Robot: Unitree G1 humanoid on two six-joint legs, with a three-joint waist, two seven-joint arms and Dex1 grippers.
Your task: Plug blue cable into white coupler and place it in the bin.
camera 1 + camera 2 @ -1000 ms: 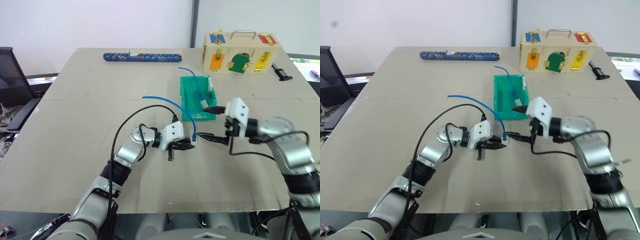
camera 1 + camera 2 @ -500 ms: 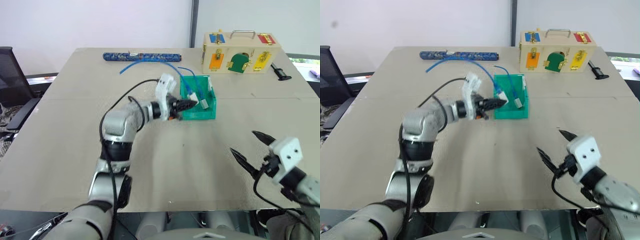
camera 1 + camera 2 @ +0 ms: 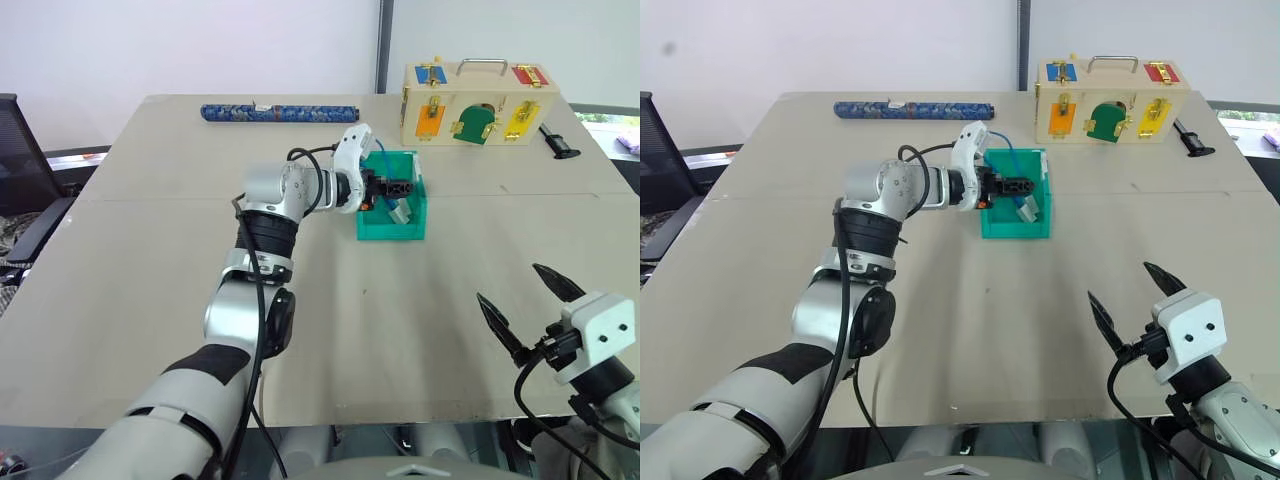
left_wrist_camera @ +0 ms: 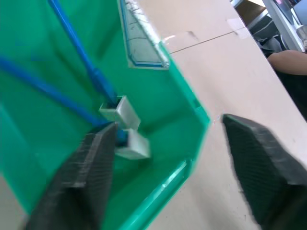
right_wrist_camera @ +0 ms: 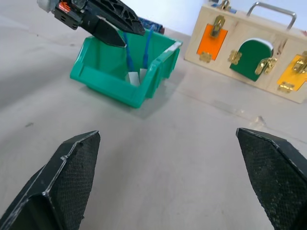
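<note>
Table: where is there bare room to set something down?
Bare: the table left of the bin, and the stretch between bin and right pincer. Crowded: the bin, with left pincer and cables inside, and the far edge by the wooden box.

Brightness: bright and even across the beige tabletop [image 3: 150, 260] in both head views.
Shadows: soft and short; a faint one lies just beside the small teal-green plastic bin [image 5: 120, 91] in the right wrist view.
Glare: the white rear wall [image 3: 200, 45] looks washed out.
Blur: the left wrist view is smeared, especially the near black fingers [image 4: 91, 182].
Focus: right wrist view is sharp on the bin, soft on its own fingertips [image 5: 62, 187].
</note>
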